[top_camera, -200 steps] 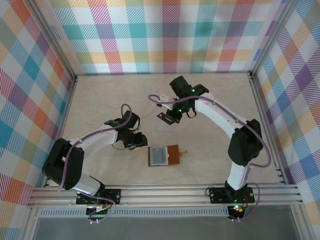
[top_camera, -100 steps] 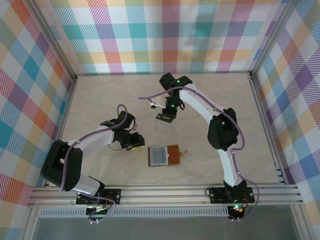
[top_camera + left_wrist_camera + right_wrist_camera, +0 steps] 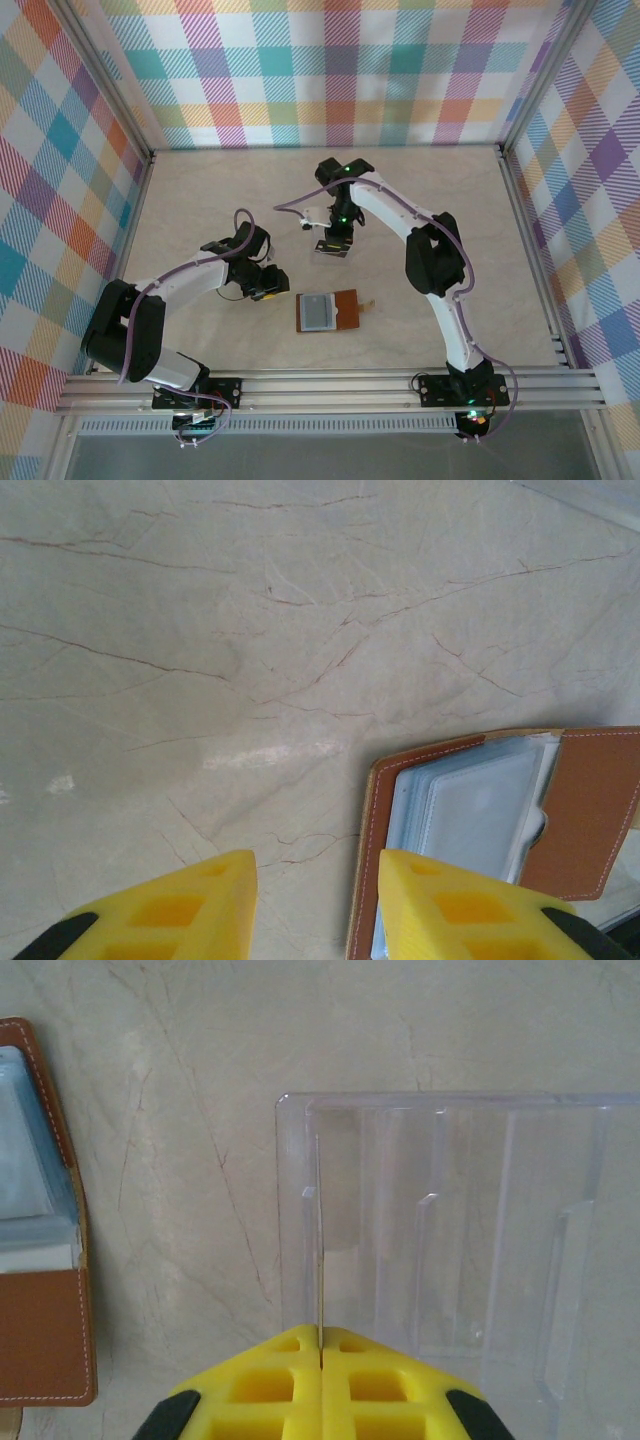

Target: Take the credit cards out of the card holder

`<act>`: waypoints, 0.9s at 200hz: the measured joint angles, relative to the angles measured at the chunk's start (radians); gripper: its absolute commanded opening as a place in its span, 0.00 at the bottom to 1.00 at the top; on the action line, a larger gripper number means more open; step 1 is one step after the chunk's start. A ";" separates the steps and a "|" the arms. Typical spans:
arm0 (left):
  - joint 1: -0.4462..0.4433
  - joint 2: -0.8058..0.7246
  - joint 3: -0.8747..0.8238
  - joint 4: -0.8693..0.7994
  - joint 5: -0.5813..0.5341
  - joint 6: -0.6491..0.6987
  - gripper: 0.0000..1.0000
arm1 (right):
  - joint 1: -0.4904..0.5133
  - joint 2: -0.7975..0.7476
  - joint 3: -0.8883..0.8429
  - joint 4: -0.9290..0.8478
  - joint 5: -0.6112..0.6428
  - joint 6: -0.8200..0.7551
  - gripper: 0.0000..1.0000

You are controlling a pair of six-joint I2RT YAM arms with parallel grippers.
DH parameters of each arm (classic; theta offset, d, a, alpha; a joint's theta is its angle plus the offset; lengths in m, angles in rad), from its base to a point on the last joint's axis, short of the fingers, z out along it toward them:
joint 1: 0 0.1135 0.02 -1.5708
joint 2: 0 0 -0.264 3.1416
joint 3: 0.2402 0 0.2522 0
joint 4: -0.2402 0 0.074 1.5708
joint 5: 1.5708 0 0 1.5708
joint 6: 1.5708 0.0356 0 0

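- The top camera shows the card holder [image 3: 330,312] lying open and flat on the table [image 3: 200,200], near the front middle. Its grey inside faces up and a small snap tab [image 3: 368,303] sticks out to the right.
- That same view places the left gripper [image 3: 268,285] just left of the holder. The right gripper [image 3: 336,236] is well behind it, farther up the table, over a clear rack [image 3: 331,250] that is hard to pick out against the pale surface.
- The left wrist camera settles what the top view cannot. The left gripper [image 3: 317,880] has its yellow fingers [image 3: 190,900] standing apart, with mostly bare table between them and nothing held.
- In that wrist view the card holder [image 3: 590,810] lies at the lower right, partly behind the right finger, its left edge showing in the gap between the fingers, with its lower edge cut off by the frame.
- The right wrist camera shows the right gripper [image 3: 321,1338] with its fingers pressed together on a thin credit card [image 3: 320,1220]. The card is seen edge-on, as a mere line running up from the seam.
- That card stands over the left end of the clear rack [image 3: 480,1240], whose dividers show plainly here. I cannot tell whether the card's far edge sits in a slot.
- The card holder [image 3: 40,1340] appears at the left edge of this view, mostly cut off.
- The holder's grey pockets [image 3: 470,815] look pale and glossy, and it is unclear whether cards sit inside them.
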 measured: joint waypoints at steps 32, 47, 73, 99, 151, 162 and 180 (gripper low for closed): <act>0.000 0.000 0.000 -0.002 0.000 0.000 0.38 | 0.005 0.004 0.000 -0.025 -0.006 -0.025 0.00; 0.000 0.000 0.000 -0.002 0.000 0.000 0.38 | 0.006 0.013 0.000 -0.032 -0.006 -0.038 0.01; 0.000 0.000 0.000 -0.002 -0.001 0.000 0.38 | 0.008 0.036 0.000 -0.032 -0.016 -0.043 0.08; 0.000 0.001 0.000 -0.002 -0.001 0.000 0.39 | 0.011 0.045 0.000 -0.027 -0.021 -0.047 0.23; 0.000 0.025 0.001 0.001 -0.001 -0.006 0.40 | 0.012 -0.011 -0.100 0.117 -0.010 -0.018 0.34; 0.000 0.025 0.003 0.000 -0.001 -0.005 0.40 | 0.012 -0.055 -0.156 0.161 -0.001 -0.013 0.36; 0.000 0.025 0.003 -0.002 -0.001 -0.005 0.40 | 0.012 -0.134 -0.232 0.245 0.020 0.002 0.38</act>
